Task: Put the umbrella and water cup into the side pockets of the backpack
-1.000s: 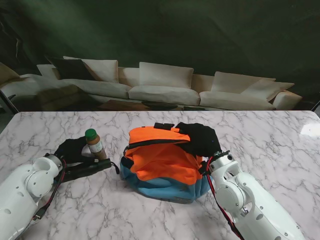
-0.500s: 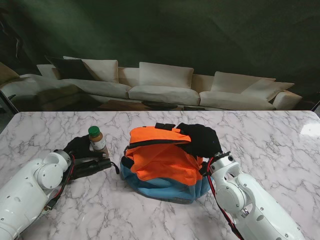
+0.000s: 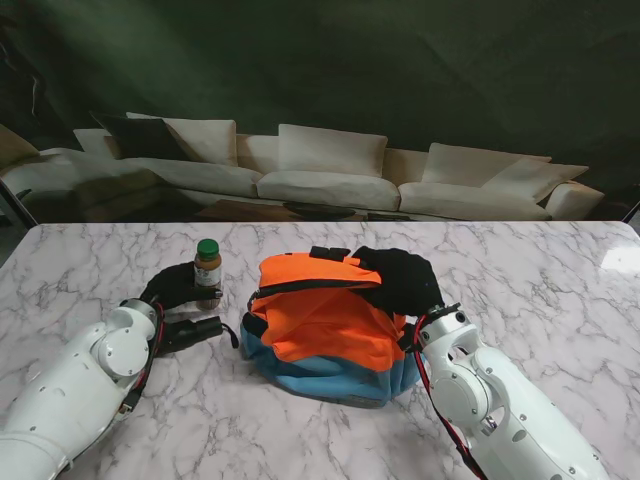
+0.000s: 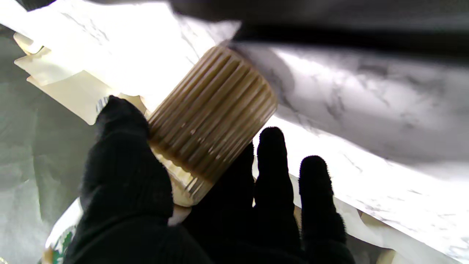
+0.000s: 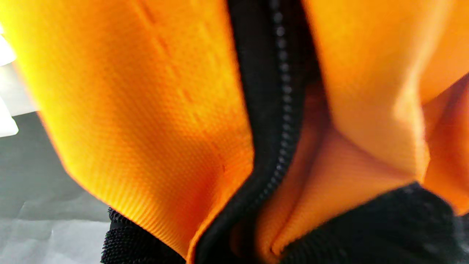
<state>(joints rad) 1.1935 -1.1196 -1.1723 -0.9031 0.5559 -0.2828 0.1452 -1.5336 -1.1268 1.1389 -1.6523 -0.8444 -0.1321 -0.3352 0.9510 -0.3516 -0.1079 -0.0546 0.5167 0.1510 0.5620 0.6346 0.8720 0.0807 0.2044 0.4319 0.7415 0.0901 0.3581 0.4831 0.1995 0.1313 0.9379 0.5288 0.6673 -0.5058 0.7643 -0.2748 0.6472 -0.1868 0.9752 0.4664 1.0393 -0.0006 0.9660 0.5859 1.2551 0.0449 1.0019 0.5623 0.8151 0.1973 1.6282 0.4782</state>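
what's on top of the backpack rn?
The right robot hand rests on the orange top of the backpack, by its zipper. What its fingers grip is the orange fabric. The side pockets aren't visible.

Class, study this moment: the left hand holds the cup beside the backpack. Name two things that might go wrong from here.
1. The left hand grips the cup low on its ribbed body; it might tip or slip.
2. The umbrella lies under that arm and could be knocked.
3. The backpack is soft and slumped under the right hand; its pocket may be hard to enter.
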